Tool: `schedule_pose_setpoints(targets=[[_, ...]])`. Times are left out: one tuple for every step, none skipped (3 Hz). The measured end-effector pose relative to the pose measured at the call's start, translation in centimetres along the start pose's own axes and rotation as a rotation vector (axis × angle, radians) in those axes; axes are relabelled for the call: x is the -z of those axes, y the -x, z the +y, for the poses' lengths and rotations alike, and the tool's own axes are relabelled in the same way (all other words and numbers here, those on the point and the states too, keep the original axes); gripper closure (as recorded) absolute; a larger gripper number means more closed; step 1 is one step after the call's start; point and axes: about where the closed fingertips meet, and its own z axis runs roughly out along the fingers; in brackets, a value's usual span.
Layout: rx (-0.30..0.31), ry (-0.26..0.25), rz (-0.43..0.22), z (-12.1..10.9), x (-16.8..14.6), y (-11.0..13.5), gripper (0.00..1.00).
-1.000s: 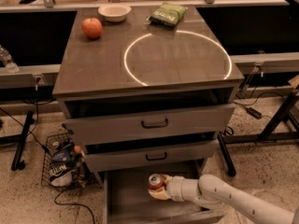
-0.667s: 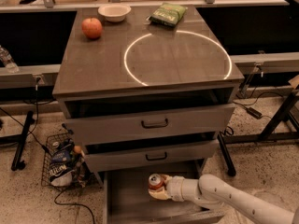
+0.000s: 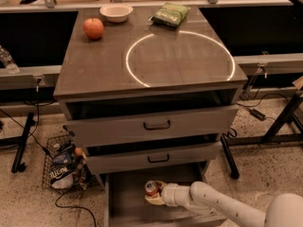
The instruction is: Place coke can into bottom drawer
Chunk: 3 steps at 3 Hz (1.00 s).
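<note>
The coke can, orange-red with a silver top, stands upright inside the open bottom drawer, near the middle of its grey floor. My gripper reaches in from the lower right on a white arm and is closed around the can's lower body. The bottom drawer is pulled out beneath the two upper grey drawers with black handles.
On the cabinet top are a red apple, a white bowl, a green chip bag and a white circle marking. A wire basket of items sits on the floor left of the cabinet. Table legs stand at right.
</note>
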Motion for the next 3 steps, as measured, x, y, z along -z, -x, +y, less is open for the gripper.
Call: schedule_pose_setpoints(targets=[[0.016,0.0,-0.01,-0.4,-1.8,-1.7,1.0],[0.07,0.01,-0.04,-0.9,-3.5,-3.0,0.99],[0.131,0.034,-0.031,-2.1,-4.4,-4.4,0.69]])
